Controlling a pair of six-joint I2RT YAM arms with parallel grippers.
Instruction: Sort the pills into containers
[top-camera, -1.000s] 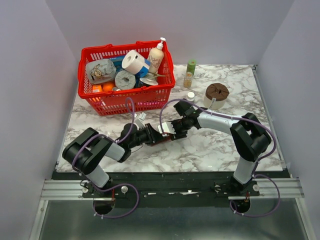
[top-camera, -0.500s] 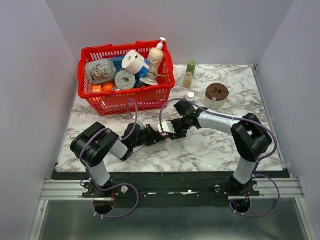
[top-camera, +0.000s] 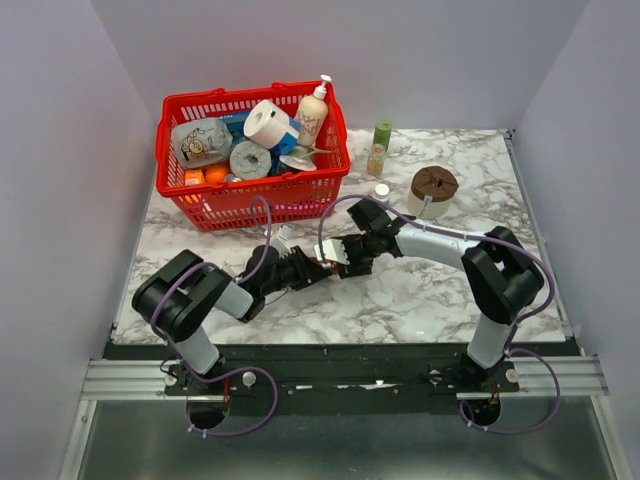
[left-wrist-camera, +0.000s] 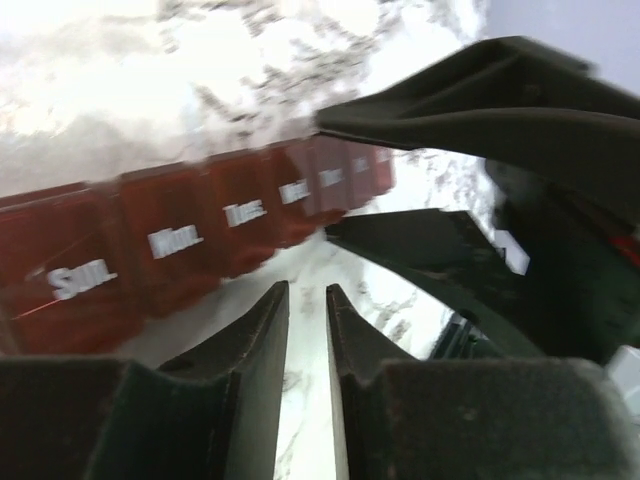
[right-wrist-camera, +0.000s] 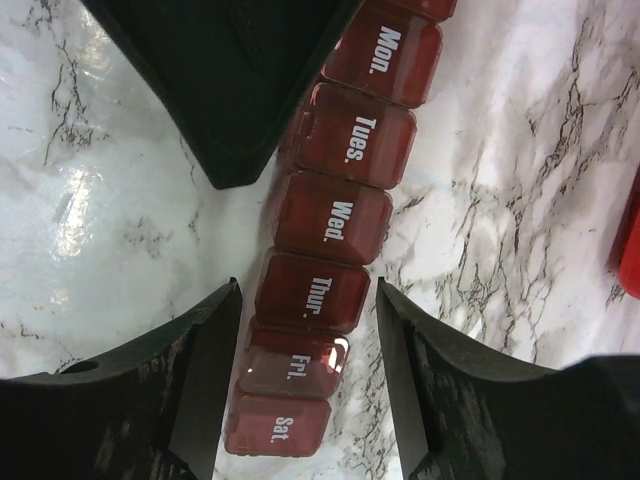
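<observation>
The containers are a dark red-brown pill strip (top-camera: 327, 272) with day-labelled lids, lying on the marble table (top-camera: 420, 300) between my two grippers. In the right wrist view the strip (right-wrist-camera: 330, 225) runs from Mon. to Sat. My right gripper (right-wrist-camera: 308, 290) is open, one finger on each side of the Thur. and Fri. compartments. The Fri. lid looks slightly lifted. My left gripper (left-wrist-camera: 308, 290) has its fingers almost together with nothing between them, just beside the strip (left-wrist-camera: 190, 235). The left finger also shows as a black wedge in the right wrist view (right-wrist-camera: 230, 80). No loose pills are visible.
A red basket (top-camera: 260, 208) full of toilet rolls, bottles and packets stands at the back left. A green-capped bottle (top-camera: 380, 147), a small white cap (top-camera: 381, 190) and a round cream tub with a brown top (top-camera: 433, 190) stand at the back right.
My left arm has shifted its elbow and its gripper has lowered slightly beside the strip. My right gripper has stayed over the strip.
</observation>
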